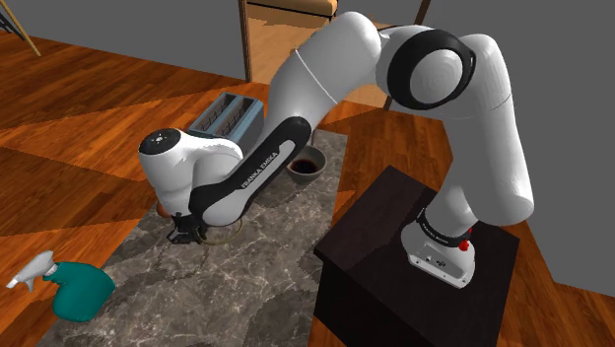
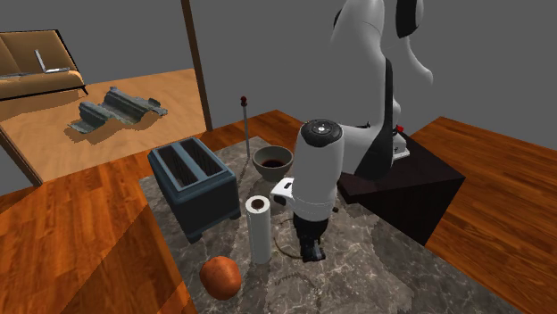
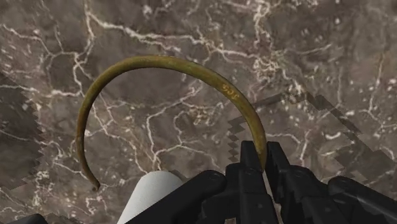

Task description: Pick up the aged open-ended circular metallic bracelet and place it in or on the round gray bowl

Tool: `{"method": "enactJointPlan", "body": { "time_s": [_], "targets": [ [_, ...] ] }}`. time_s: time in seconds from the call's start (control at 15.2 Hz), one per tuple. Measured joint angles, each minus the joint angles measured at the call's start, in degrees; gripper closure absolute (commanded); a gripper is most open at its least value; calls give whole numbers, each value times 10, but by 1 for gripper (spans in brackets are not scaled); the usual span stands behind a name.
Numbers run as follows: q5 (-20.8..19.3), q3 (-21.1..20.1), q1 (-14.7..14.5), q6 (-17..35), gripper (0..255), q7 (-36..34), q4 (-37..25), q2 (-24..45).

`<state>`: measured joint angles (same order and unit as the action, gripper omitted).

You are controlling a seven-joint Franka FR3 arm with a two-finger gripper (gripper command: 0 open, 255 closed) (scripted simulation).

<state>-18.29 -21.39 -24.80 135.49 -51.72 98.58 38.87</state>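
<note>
Black jaws clenched on tarnished open bracelet point(image 3: 159, 62), marble tabletop point(image 3: 318, 63) beneath, gray bowl point(image 2: 272, 169) nearby, dark inside.

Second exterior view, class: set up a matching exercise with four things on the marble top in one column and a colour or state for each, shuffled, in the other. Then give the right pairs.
Things:
1. bracelet
2. toaster
3. paper roll
4. bowl

Colour or state:
A. white, standing upright
B. round, dark inside
C. pinched at one end by the claw
D. blue-grey, two slots on top

Pairs: 1-C, 2-D, 3-A, 4-B
</note>
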Motion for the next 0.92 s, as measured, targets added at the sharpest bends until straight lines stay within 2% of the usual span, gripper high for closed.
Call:
{"method": "enactJointPlan", "body": {
  "time_s": [0.92],
  "targets": [
    [30,-24,16,-72,255,18,-7,-67]
  ]
}}
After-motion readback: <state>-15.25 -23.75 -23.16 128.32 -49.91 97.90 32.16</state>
